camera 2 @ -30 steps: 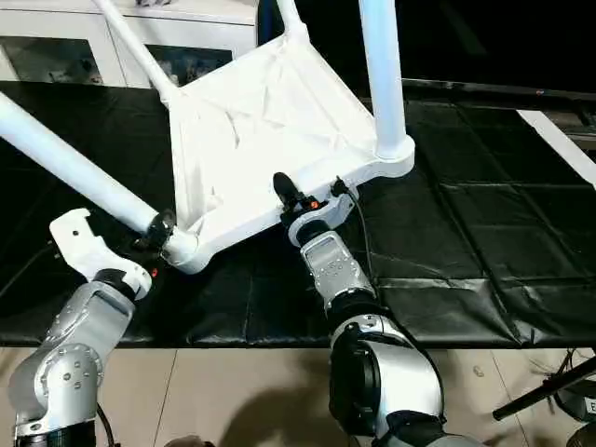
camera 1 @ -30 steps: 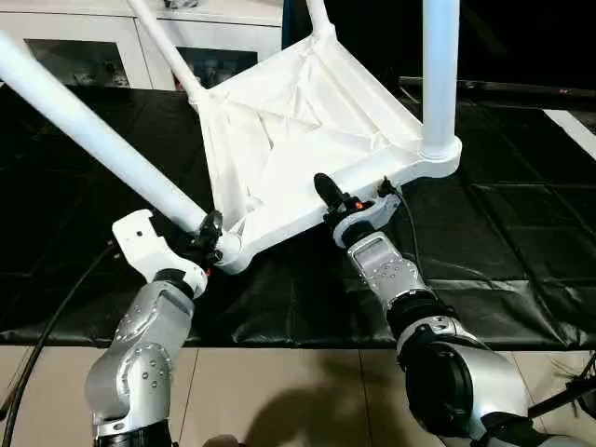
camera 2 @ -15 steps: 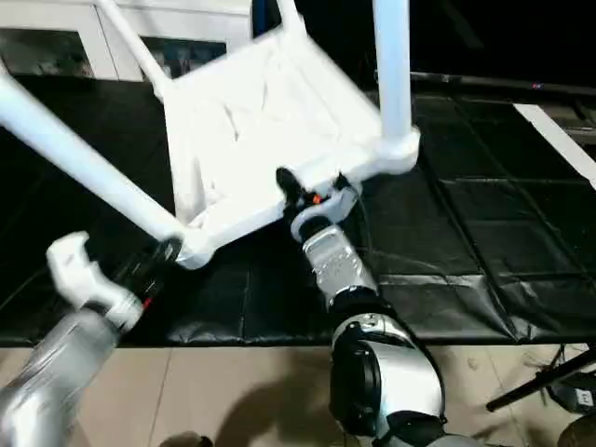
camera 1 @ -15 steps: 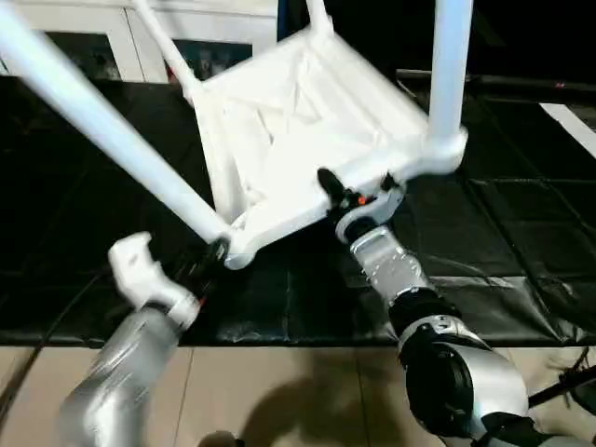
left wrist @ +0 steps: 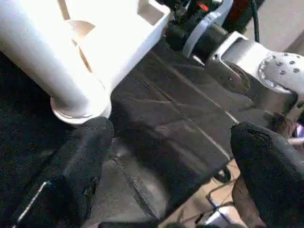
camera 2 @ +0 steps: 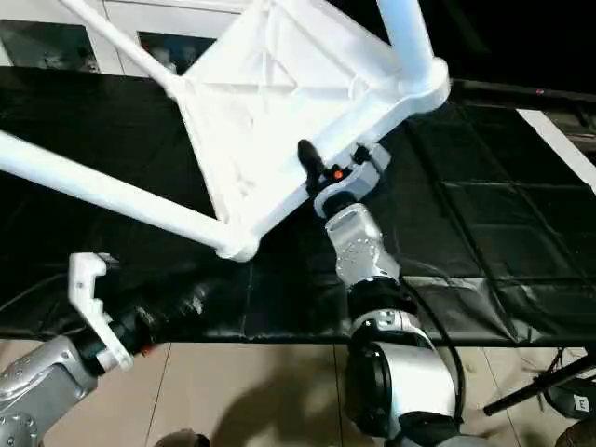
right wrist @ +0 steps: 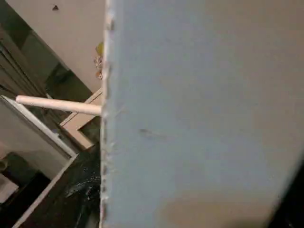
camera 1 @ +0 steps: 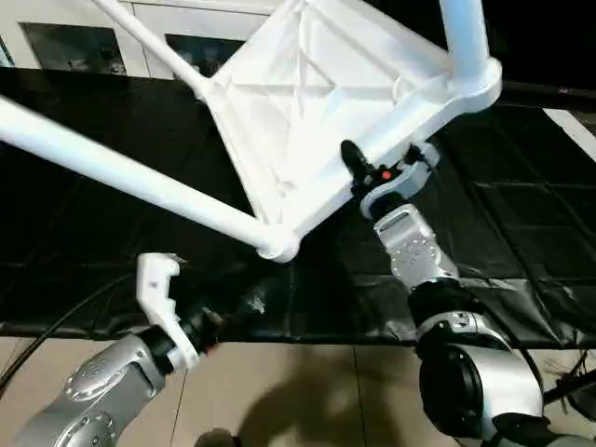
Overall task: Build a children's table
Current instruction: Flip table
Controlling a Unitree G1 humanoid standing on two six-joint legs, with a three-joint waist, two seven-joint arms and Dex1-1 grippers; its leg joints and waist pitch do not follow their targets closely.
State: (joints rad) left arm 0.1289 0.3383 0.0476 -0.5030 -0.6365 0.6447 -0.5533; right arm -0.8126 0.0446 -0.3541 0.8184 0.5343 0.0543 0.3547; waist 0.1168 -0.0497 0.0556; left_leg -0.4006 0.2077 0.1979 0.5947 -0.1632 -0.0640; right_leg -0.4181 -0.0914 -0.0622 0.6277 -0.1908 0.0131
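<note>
The children's table point(camera 1: 317, 102) is tipped up over the black-covered desk point(camera 1: 521, 214), its ribbed underside facing the robot and its legs sticking out. One long leg point(camera 1: 121, 172) runs from the low corner socket point(camera 1: 277, 247) out toward the desk's left edge; another leg point(camera 1: 466, 33) rises from the socket at the upper right. A thinner-looking leg point(camera 1: 149, 37) slants off at the far side, in front of the white cabinet with glass doors point(camera 1: 70, 47) that stands behind the desk's back edge.

The right gripper point(camera 1: 377, 177) is clamped on the table top's near rim, one black finger lying over the ribbed side and the white mount below the edge. In its wrist view the pale slab of the table top point(right wrist: 199, 114) blocks nearly everything, with one leg point(right wrist: 57, 105) poking out sideways past it.

The left gripper point(camera 2: 172, 303) hangs low at the desk's front edge, below the low corner socket and apart from it. Its two black fingers point(left wrist: 71, 171) stand wide apart with nothing between them; the wrist view looks past them to the socket and leg end point(left wrist: 76, 102) just above the black cover. Against the dark cover the fingers are hard to pick out from the head camera, so I can't say whether they touch the desk.

A black cable point(camera 1: 56, 326) trails from the left arm off the front edge, over the tan floor point(camera 1: 307, 391).
</note>
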